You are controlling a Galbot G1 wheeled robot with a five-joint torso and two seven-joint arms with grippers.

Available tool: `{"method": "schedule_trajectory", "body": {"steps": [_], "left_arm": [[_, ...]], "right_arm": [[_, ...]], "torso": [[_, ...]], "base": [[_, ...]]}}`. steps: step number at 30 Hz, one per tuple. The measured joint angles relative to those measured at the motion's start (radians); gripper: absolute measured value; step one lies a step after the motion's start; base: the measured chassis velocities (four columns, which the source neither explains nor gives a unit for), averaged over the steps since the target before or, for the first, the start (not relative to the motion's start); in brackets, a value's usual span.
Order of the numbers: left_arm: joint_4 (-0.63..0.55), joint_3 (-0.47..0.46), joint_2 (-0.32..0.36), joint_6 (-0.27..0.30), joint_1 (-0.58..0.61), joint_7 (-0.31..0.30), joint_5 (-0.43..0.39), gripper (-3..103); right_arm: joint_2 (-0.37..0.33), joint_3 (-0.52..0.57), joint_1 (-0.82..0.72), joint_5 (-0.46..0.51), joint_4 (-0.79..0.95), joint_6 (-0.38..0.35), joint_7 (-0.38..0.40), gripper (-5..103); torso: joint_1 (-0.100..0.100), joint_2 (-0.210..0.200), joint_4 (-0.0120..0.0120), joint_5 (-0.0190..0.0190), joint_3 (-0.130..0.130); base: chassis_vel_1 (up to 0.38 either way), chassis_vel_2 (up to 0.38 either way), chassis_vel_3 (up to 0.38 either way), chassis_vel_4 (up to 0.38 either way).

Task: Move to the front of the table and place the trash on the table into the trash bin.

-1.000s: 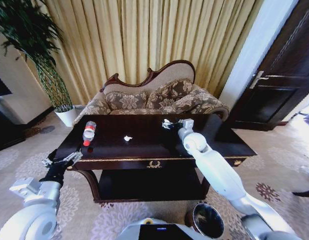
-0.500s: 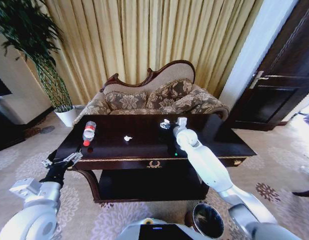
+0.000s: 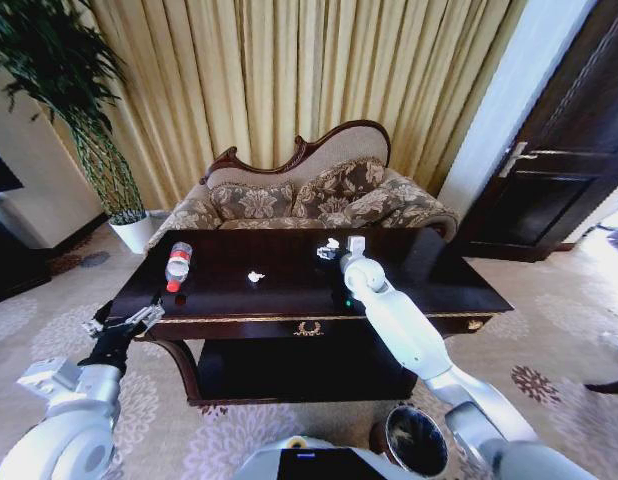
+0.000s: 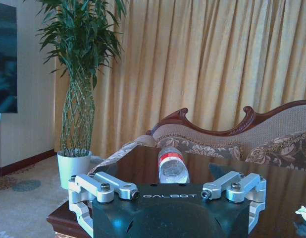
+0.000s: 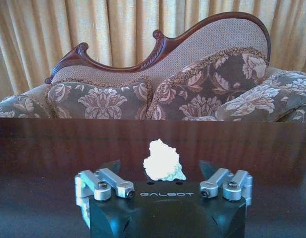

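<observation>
Right wrist view: tool (image 5: 163, 173) fingertips hidden, spread around white scrap (image 5: 163, 160).

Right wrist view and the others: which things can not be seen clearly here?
- Right claw: whether its tips touch the white paper scrap is unclear; the claw body hides the scrap's base.
- Trash bin: head view's lower edge cuts it off.
- Plastic bottle: left claw hides its near end; label unreadable.
</observation>
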Motion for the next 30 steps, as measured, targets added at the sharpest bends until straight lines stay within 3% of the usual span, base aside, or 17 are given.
{"method": "schedule_trajectory", "body": {"steps": [4, 6, 8, 12, 22, 30], "left_arm": [[0.000, 0.003, -0.002, -0.002, 0.000, 0.001, 0.001, 100], [0.000, 0.003, -0.002, -0.004, 0.000, 0.001, 0.001, 100], [0.000, 0.003, -0.002, -0.009, 0.000, 0.002, 0.002, 100], [0.000, 0.003, -0.002, -0.010, 0.000, 0.003, 0.002, 100], [0.000, 0.017, 0.011, -0.011, -0.005, 0.009, 0.002, 100], [0.000, 0.020, 0.009, -0.013, -0.009, 0.017, 0.002, 100]], "right_arm": [[0.000, 0.000, -0.004, -0.004, 0.001, 0.002, 0.001, 72], [0.000, -0.001, -0.005, -0.007, 0.002, 0.004, 0.002, 72], [0.001, -0.002, -0.010, -0.017, 0.001, 0.017, 0.005, 61], [0.002, 0.000, -0.017, -0.020, 0.001, 0.024, 0.005, 49], [-0.012, 0.007, -0.031, 0.003, 0.035, 0.039, 0.016, 6], [-0.059, 0.059, -0.079, -0.014, 0.143, 0.109, -0.004, 1]], "torso": [[0.000, 0.000, 0.0000, 0.0000, 0.000], [0.000, 0.000, 0.0000, 0.0000, 0.000], [0.000, 0.000, 0.0000, 0.0000, 0.000], [0.000, 0.000, 0.0000, 0.0000, 0.000], [0.000, 0.000, 0.0000, 0.0000, 0.000], [0.000, 0.000, 0.0004, 0.0001, 0.000]], "base": [[0.000, 0.000, 0.000, 0.000], [0.000, 0.000, 0.000, 0.000], [0.000, 0.000, 0.000, 0.000], [0.000, 0.000, 0.000, 0.000], [0.000, 0.000, 0.000, 0.000], [0.000, 0.000, 0.000, 0.000]]}}
